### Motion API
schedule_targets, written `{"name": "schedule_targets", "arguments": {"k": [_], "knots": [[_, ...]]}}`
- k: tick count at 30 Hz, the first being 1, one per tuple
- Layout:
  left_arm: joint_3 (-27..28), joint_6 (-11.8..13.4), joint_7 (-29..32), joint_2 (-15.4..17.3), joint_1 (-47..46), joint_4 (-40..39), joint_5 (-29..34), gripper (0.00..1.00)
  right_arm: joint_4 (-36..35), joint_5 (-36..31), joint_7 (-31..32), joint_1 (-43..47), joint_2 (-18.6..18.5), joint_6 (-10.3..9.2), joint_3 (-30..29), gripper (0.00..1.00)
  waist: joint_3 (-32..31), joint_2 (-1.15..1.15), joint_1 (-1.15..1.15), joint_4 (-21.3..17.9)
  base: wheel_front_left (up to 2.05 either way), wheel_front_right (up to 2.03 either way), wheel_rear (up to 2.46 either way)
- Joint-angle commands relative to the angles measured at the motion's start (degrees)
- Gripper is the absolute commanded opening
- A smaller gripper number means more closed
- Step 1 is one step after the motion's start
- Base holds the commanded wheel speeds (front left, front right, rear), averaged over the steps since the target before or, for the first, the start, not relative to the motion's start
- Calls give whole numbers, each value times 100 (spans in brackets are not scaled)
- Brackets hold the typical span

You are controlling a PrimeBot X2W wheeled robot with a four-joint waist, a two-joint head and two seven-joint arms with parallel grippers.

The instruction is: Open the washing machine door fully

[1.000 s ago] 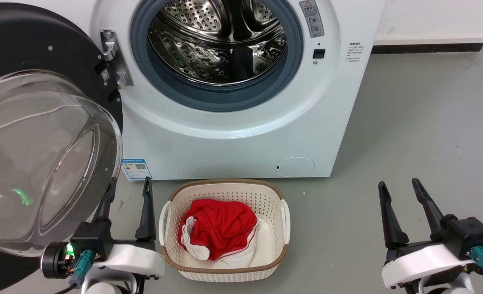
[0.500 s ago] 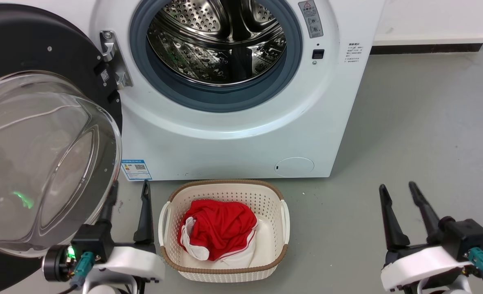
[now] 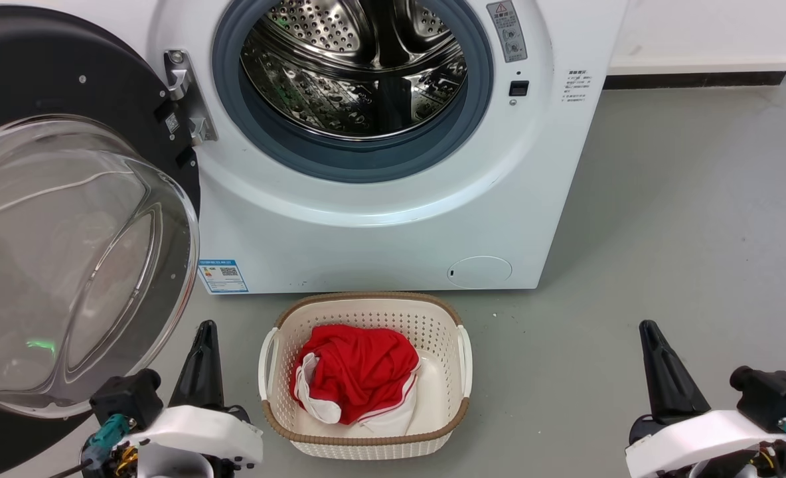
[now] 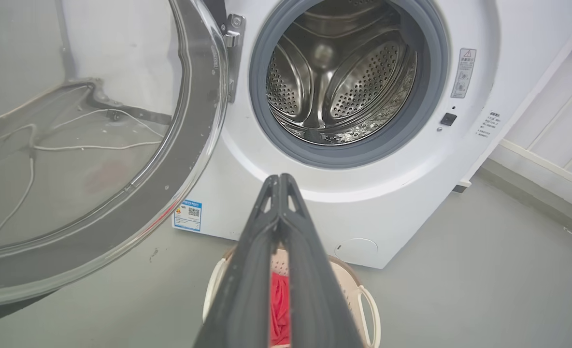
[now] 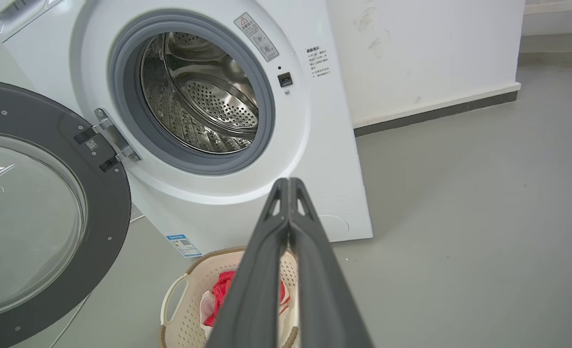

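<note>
Grippers first: how are the fingers found?

Both pairs are pressed together, with nothing held between them. The left gripper point(image 3: 205, 326) and the right gripper point(image 3: 646, 325) are pointed toward the machine, and no contact with anything is made by either set of fingers.

What is found nearest to them?

Between the two, just to the right of the left gripper, a cream laundry basket point(image 3: 366, 300) is set on the grey floor point(image 3: 665, 219). A red garment point(image 3: 360, 368) with white trim is bundled inside it. The basket is kept well apart from the right gripper.

And the washing machine door?

The washing machine door point(image 3: 54, 73) is swung wide, to the left of and above the left gripper. Its clear glass bowl point(image 3: 68, 252) is bulged toward the robot, with its lower edge close beside that gripper's wrist; whether they touch cannot be told. The door is carried by a metal hinge point(image 3: 184, 93) at the left of the opening.

What is seen beyond?

Past the basket, ahead of both grippers, the washing machine point(image 3: 380, 232) is stood on the floor. Its grey rubber ring point(image 3: 366, 162) and steel drum point(image 3: 340, 60) are fully exposed. A blue label point(image 3: 222, 275) is stuck at the lower left corner, just ahead of the left fingertips.
</note>
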Motion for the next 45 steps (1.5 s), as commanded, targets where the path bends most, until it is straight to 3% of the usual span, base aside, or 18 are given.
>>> {"name": "schedule_targets", "arguments": {"k": [1, 21, 45], "knots": [[67, -53, 35, -2, -145, -63, -206, 0, -51, 250, 18, -192, -47, 0, -7, 0, 0, 0, 0, 2, 0, 0, 0], [343, -307, 495, -129, -226, 65, -1996, 0, 222, 2227, 255, -373, -125, -1, -73, 0, -14, 0, 0, 28, 0, 0, 0], [622, -556, 945, -245, -301, 202, -3691, 0, 483, 4057, 526, -525, -157, -1, -188, 0, -30, 0, 0, 59, 0, 0, 0]]}}
